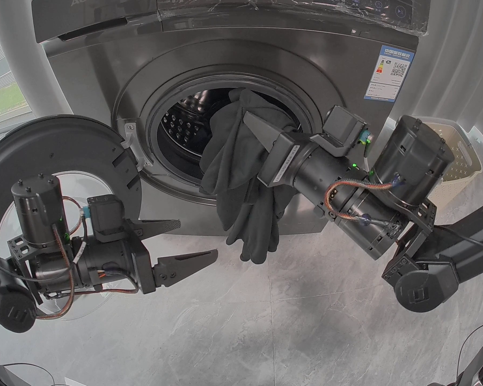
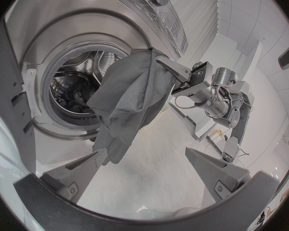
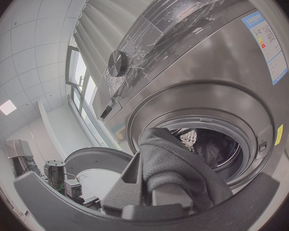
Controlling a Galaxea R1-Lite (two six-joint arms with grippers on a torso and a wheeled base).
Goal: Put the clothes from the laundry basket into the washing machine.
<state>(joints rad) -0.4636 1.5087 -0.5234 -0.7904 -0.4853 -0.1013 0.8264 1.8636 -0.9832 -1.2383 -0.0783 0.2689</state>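
My right gripper (image 1: 248,116) is clamped on a dark garment (image 1: 236,162), holding it at the mouth of the washing machine (image 1: 306,65), with the cloth hanging past the opening's lower rim. My left gripper (image 1: 198,237) is spread wide and empty, low beside the open door (image 1: 53,140). The laundry basket (image 1: 461,156) sits to the machine's right.

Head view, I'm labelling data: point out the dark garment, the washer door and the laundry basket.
dark garment (image 1: 232,162): head view, on the bunched middle fold.
washer door (image 1: 53,140): head view, on the dark outer ring.
laundry basket (image 1: 460,168): head view, on the slotted side wall.
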